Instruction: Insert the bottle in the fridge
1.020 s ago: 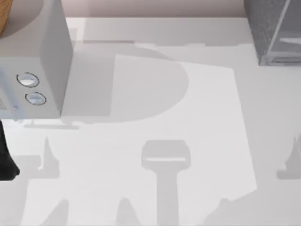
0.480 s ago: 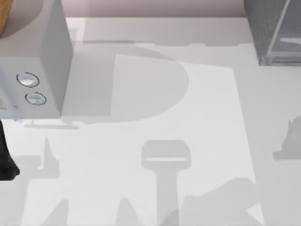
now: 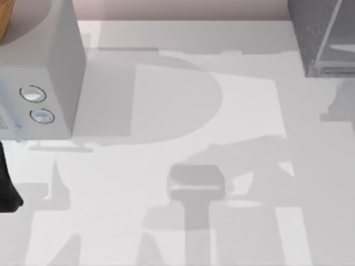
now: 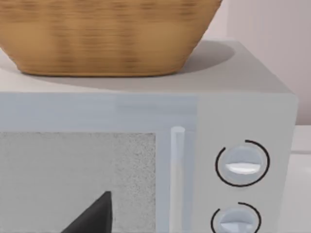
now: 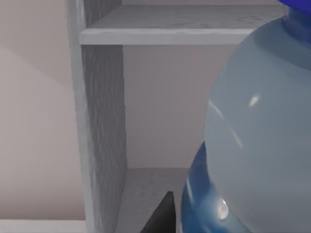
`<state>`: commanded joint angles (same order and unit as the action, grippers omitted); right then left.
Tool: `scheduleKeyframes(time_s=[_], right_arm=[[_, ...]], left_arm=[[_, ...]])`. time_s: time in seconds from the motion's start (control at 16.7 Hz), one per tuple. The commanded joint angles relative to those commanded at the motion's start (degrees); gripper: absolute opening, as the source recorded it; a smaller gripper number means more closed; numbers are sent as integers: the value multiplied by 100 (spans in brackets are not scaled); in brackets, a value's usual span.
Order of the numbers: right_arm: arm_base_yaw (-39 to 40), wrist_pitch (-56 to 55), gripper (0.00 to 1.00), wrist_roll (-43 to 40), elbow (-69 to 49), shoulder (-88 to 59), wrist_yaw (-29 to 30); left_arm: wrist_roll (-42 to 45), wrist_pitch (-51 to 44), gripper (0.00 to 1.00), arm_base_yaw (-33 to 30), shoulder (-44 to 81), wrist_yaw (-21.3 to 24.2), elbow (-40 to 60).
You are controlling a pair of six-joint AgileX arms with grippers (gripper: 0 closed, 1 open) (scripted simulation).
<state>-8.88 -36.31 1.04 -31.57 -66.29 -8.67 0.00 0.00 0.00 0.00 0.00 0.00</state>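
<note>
Where the table (image 3: pixel 183 111) meets its left edge in the top view stands a white box (image 3: pixel 41 72) with two round dials (image 3: pixel 33 94), a woven basket (image 4: pixel 107 39) resting on its roof. Left arm: a dark part sits at the table's left edge below the box; whether its pincer is released or clenched cannot be told. Centre: bare tabletop crossed by grey shadows. Far right corner: the fridge (image 3: pixel 321 39), dark speckled. Right wrist view: the bottle (image 5: pixel 257 136) close up, just before the fridge's open shelves; the right pincer's state cannot be told.
</note>
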Motion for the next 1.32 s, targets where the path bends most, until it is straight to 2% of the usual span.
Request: scheduleKeyframes(time_s=[0.3,0.6,0.84,1.14,1.32], right_arm=[[-388,-1529,1,-1,-1331,-3114,-327],[-649,-2578,1,-14,-2246,-5024,-545],[-717,-2841,1,-19,-2476,-5457,-596],[-683,-2817,1,-8,-2458,-5464,-592],[-623,-2625,1,20,-2845,-5731,-577]], left_arm=[[0,0,100,0,0,0,0],[0,0,100,0,0,0,0],[0,0,100,0,0,0,0],[0,0,100,0,0,0,0],[0,0,100,0,0,0,0]])
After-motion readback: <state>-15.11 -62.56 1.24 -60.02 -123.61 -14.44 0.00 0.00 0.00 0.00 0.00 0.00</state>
